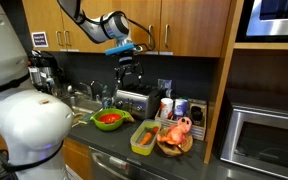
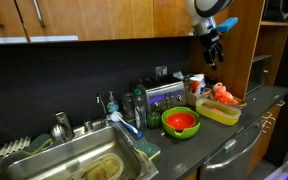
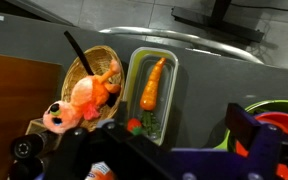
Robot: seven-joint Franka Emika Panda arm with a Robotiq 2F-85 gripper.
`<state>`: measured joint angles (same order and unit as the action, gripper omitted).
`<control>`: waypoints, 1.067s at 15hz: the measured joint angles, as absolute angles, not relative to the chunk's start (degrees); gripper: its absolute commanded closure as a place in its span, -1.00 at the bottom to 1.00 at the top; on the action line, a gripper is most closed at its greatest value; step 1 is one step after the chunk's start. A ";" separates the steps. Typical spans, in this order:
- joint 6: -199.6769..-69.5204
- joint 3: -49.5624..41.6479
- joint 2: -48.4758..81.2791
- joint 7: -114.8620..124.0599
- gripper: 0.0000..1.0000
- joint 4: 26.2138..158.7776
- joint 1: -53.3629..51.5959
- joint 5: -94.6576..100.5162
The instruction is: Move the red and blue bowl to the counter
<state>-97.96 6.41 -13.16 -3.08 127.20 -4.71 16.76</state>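
The red and blue bowl rests inside a larger lime-green bowl on the dark counter, beside the sink. Only its red inside shows. In the wrist view it appears at the right edge, partly cut off, with the counter stretching beside it. My gripper hangs high above the counter, between the tray and the bowl, well clear of the bowl. Its jaws stand open with nothing between them.
A green tray holding a toy carrot lies next to a wicker basket with a pink plush. A toaster stands at the back, a sink to one side, a microwave beyond the cabinet wall.
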 measured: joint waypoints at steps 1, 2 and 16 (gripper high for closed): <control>-97.96 6.77 -12.95 -3.13 -1.00 127.31 -5.16 17.12; -97.98 7.07 -12.85 -3.40 -1.00 127.47 -5.55 17.44; -98.84 7.64 -11.89 -34.50 -1.00 128.45 -10.08 18.23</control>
